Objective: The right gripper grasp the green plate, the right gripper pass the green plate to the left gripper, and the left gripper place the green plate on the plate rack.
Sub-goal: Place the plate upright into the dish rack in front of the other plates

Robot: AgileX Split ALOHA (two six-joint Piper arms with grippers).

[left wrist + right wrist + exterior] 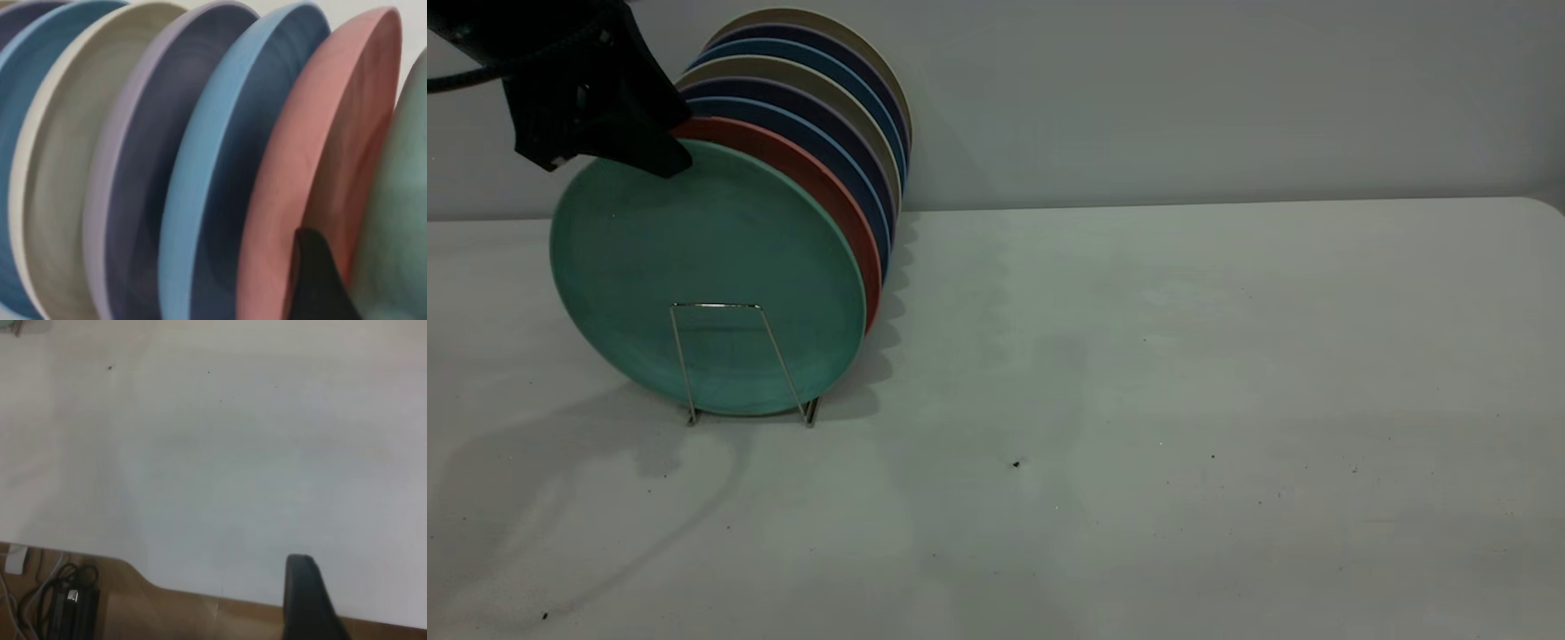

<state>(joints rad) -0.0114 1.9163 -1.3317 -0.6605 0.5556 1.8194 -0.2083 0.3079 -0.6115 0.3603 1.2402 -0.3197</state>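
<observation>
The green plate (703,267) stands upright at the front of the plate rack (716,305), behind its front wire loop and leaning towards the salmon-pink plate (818,178). My left gripper (660,158) is at the green plate's top rim. In the left wrist view one black finger (319,280) sits between the salmon plate (300,167) and the green plate (400,220), with a thin strip of salmon showing between its tip and the green plate. It looks open. My right gripper (308,600) is outside the exterior view, over the table's edge.
Several more plates, dark blue (845,169) and beige (863,133), stand in a row behind the salmon one. The white table (1183,400) stretches to the right. Past its edge lie a wooden floor and cables (60,600).
</observation>
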